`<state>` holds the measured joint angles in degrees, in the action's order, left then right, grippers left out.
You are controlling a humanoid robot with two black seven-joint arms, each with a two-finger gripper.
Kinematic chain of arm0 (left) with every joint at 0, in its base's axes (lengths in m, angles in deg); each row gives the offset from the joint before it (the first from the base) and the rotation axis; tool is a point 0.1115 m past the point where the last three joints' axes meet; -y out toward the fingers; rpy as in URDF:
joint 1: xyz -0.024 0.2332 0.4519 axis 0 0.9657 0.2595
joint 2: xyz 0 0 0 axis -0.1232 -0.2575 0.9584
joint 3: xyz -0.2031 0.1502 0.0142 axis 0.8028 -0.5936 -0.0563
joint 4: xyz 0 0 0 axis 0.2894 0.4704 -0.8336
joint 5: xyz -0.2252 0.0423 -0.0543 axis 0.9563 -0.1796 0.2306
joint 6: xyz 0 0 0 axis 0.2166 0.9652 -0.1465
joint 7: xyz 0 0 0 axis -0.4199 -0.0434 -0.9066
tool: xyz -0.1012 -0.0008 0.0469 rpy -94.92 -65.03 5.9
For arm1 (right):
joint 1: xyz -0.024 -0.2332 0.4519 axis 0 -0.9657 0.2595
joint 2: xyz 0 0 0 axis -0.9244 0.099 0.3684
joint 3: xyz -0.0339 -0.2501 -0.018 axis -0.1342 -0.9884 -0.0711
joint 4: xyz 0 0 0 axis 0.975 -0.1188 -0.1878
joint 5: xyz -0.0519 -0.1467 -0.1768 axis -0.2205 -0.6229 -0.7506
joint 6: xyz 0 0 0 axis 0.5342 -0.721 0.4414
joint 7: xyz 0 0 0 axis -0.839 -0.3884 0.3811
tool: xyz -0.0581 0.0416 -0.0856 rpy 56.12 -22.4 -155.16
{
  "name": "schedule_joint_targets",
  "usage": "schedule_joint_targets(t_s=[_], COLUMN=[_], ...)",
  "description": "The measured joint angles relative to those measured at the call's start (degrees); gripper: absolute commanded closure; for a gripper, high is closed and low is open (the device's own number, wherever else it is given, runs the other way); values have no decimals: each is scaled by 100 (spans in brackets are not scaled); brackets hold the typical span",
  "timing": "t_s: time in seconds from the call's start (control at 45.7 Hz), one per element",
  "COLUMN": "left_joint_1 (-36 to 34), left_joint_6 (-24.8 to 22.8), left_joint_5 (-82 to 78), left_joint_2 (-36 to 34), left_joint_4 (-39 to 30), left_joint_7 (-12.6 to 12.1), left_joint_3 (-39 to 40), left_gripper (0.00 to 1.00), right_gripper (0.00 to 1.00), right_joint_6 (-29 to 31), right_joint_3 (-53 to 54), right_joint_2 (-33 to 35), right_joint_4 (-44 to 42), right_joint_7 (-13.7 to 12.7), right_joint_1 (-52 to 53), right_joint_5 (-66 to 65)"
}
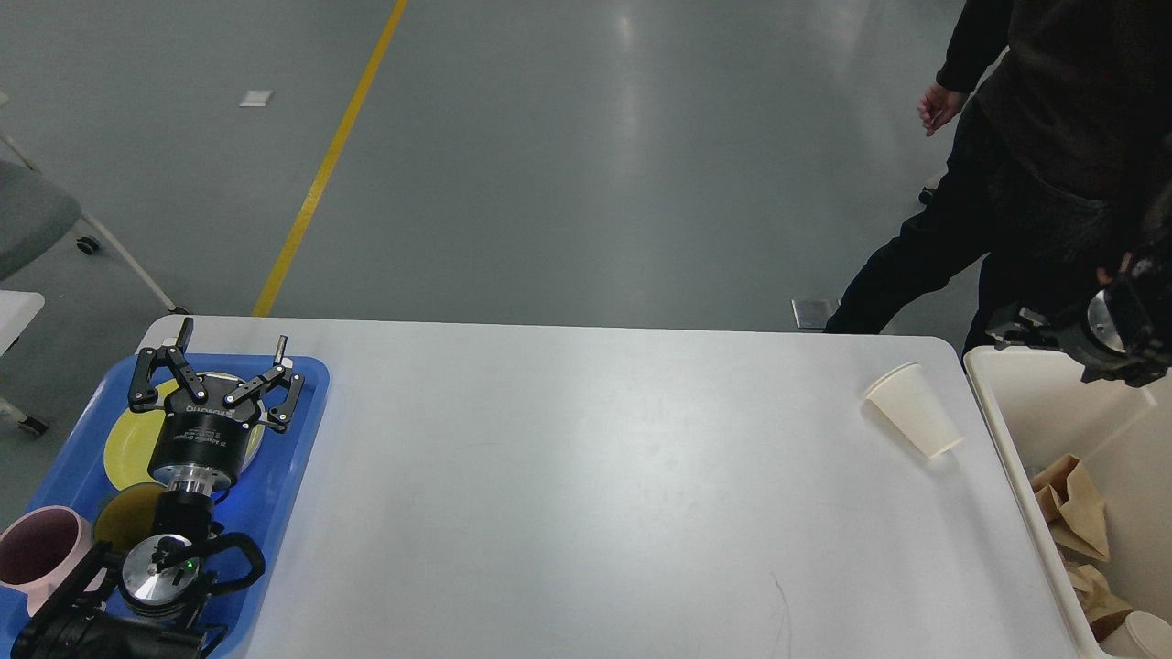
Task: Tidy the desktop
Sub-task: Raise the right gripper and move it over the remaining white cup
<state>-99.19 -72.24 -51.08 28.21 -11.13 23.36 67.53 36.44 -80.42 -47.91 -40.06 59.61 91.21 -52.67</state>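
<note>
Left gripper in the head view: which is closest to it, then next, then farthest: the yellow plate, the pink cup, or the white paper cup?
From the left gripper:
1. Yellow plate, right under it on the blue tray.
2. Pink cup, at the tray's near left corner.
3. White paper cup, tipped over far across the desktop, near the cream bin.

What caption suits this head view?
Left gripper open over blue tray; paper cup lies tipped on the desktop near the bin.

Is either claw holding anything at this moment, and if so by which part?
The left claw is open and empty above the blue tray. The right claw is empty too, over the cream bin, but too dark to tell whether it is open.
</note>
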Motion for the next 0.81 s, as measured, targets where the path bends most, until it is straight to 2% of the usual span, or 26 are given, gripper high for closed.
schedule_joint_targets(t_s=[0.109,0.241,0.328,0.35,0.416,0.503,0.656,0.809], left_joint_1=[0,0,-2,-3,-3,-3,-3,-3], left_joint_6=[-4,-5,-5,-5,-5,-5,-3,1], left_joint_5=[0,0,0,0,0,0,0,0], left_joint_2=[3,6,6,6,6,6,-1,-3], left_joint_4=[0,0,0,0,0,0,0,0], left_joint_7=[-2,-3,-4,-4,-4,-4,-4,-4], left_joint_3=[0,0,0,0,0,0,0,0], left_gripper=[4,4,4,4,4,4,4,4], right_gripper=[0,0,0,0,1,1,1,0], right_joint_6=[-53,-417,-740,-837,-943,-1008,-976,-716], right_joint_3=[-63,-69,-100,-109,-116,-120,-221,-386], right_joint_2=[-35,-73,-80,-94,-123,-138,-119,-13], right_joint_4=[1269,3299,4680,5192,5967,6931,8534,9357], right_joint_7=[-14,-93,-379,-535,-772,-936,-980,-979], right_joint_1=[1101,2576,3572,3963,4590,5389,6806,7913], right_joint_5=[-464,-906,-965,-967,-967,-958,-939,-888])
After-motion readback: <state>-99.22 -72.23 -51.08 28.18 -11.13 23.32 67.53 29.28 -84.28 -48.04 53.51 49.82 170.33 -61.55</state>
